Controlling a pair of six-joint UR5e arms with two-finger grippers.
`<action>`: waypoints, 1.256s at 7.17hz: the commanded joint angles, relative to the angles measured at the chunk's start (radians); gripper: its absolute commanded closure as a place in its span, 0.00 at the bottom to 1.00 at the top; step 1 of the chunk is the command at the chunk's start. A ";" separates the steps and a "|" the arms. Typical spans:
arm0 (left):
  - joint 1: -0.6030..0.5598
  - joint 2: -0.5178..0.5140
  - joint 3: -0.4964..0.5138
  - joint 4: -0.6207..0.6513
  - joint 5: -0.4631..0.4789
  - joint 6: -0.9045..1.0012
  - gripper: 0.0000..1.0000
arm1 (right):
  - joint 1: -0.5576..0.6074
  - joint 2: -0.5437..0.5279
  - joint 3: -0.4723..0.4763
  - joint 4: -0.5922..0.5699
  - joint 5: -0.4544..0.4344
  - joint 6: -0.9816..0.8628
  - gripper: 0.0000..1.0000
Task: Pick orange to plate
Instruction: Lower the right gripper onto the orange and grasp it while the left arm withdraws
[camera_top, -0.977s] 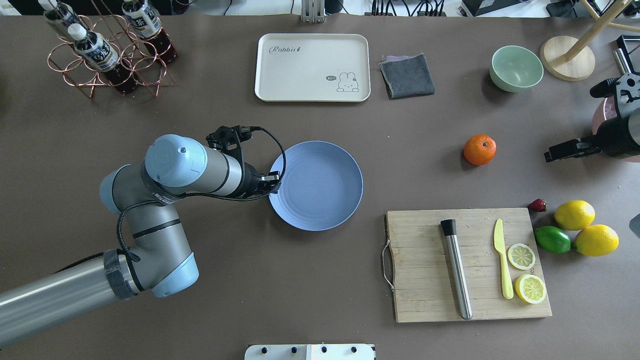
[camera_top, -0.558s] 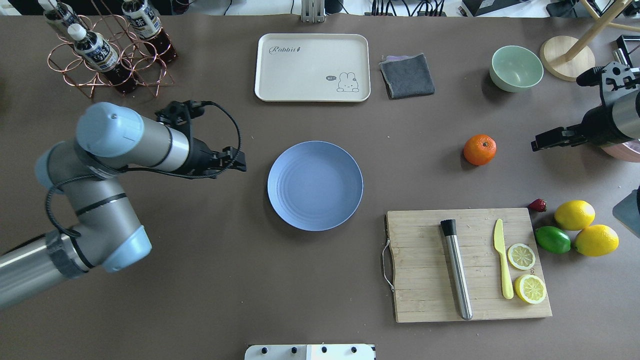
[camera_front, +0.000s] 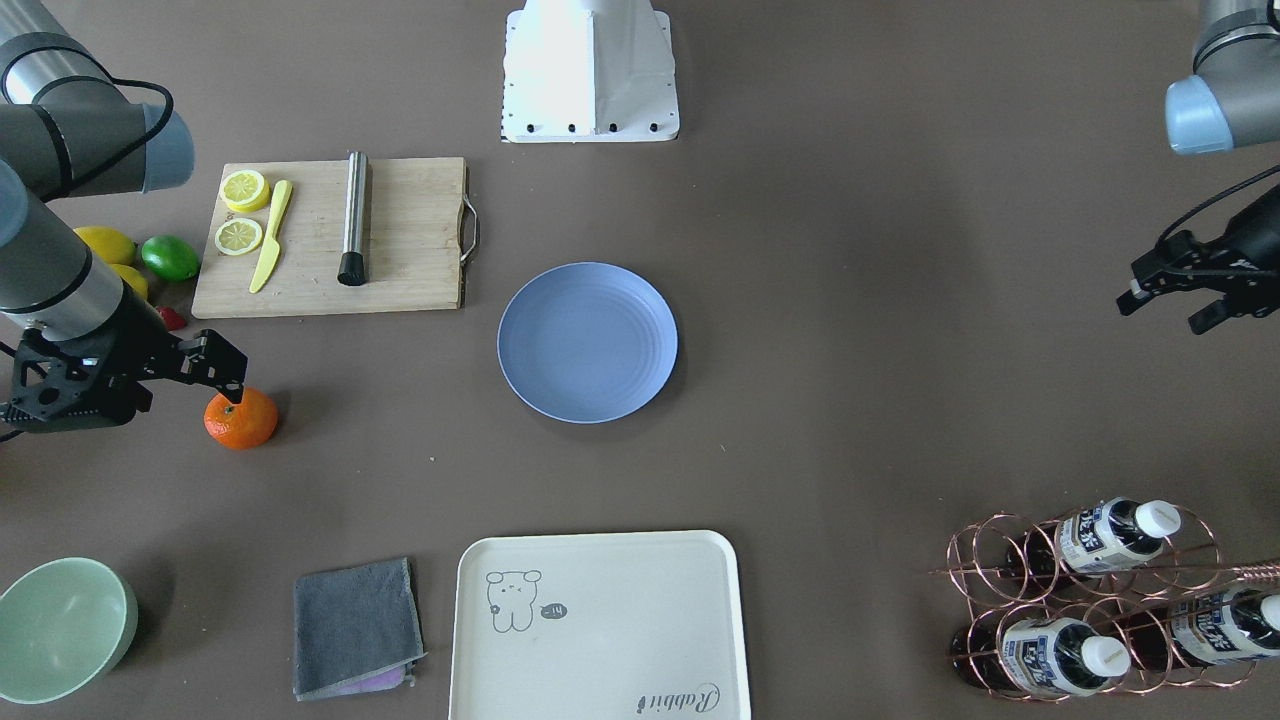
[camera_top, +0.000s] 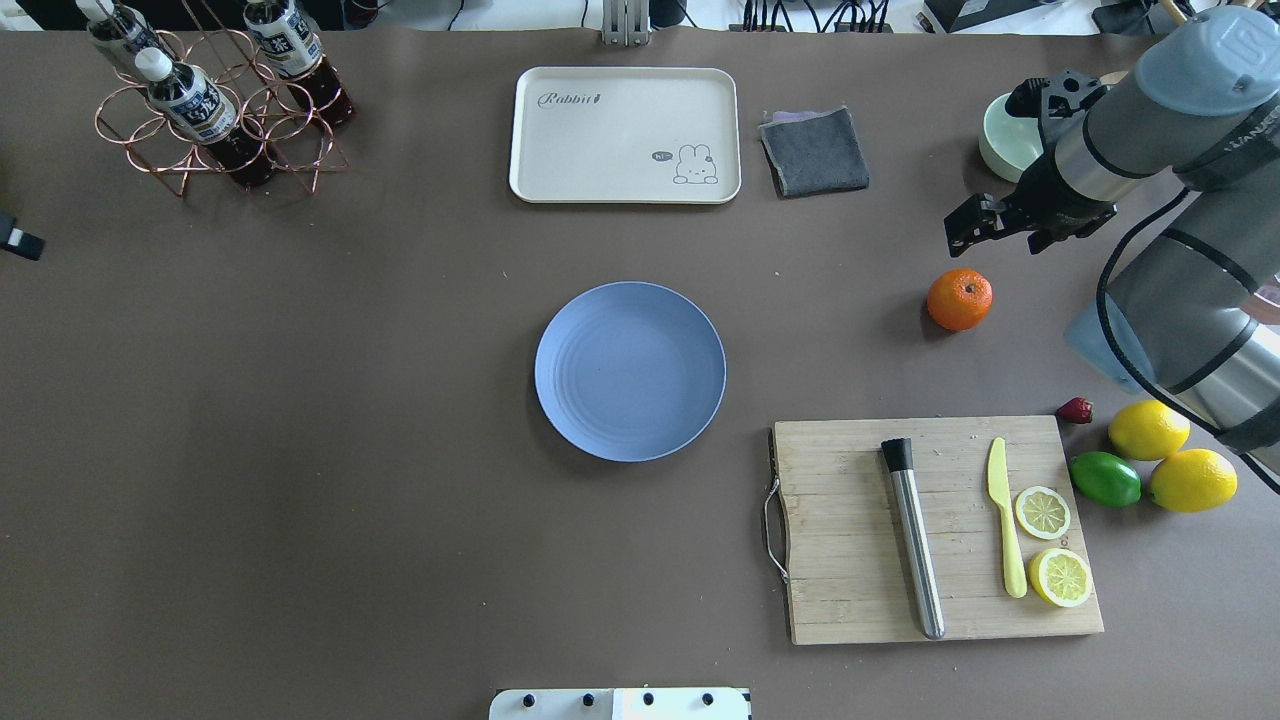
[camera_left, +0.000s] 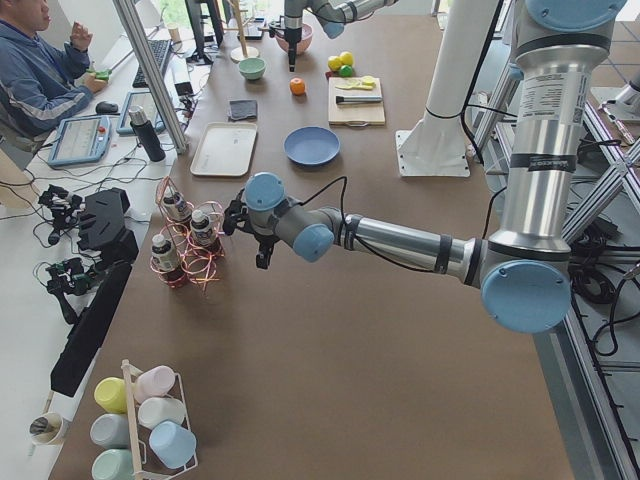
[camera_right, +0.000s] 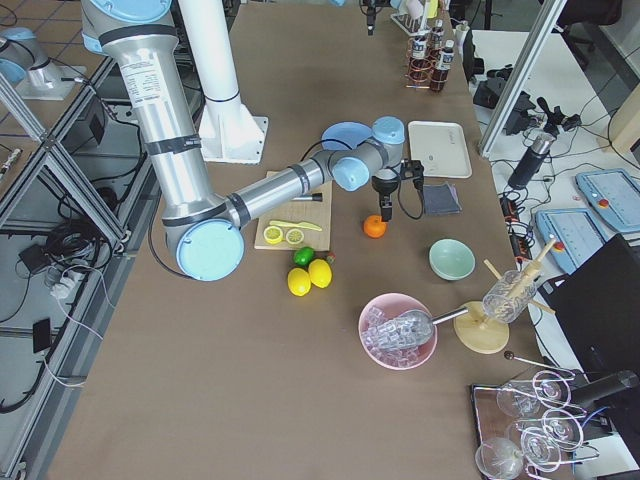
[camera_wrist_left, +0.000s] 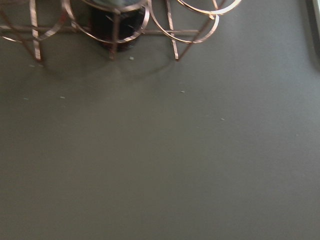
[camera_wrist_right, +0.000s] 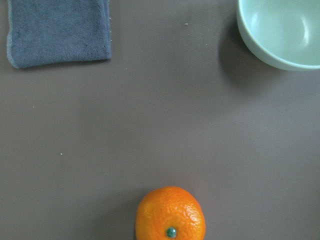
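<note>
The orange lies alone on the brown table, right of the light-blue plate, which has nothing on it. My right gripper hovers open just beyond and above the orange, touching nothing. In the right wrist view the orange sits at the bottom middle with its stem dot up; no fingers show there. My left gripper is far off at the table's left side near the bottle rack, open, with nothing between its fingers. It barely shows at the left edge of the overhead view.
A cutting board with a steel muddler, yellow knife and lemon slices lies nearer than the orange. Two lemons and a lime sit at its right. Beyond stand a green bowl, grey cloth, cream tray and copper bottle rack.
My left arm has pulled back from the plate's edge to the far left of the table. My right arm has swung in from the right edge to just beyond the orange.
</note>
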 joint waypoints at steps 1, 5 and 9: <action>-0.121 0.099 0.066 0.054 0.003 0.191 0.02 | -0.022 0.028 -0.060 0.002 -0.006 -0.002 0.00; -0.164 0.116 0.066 0.015 0.020 0.201 0.02 | -0.064 0.013 -0.148 0.085 -0.047 0.004 0.00; -0.164 0.118 0.065 0.014 0.020 0.201 0.02 | -0.123 0.013 -0.159 0.088 -0.087 0.044 0.00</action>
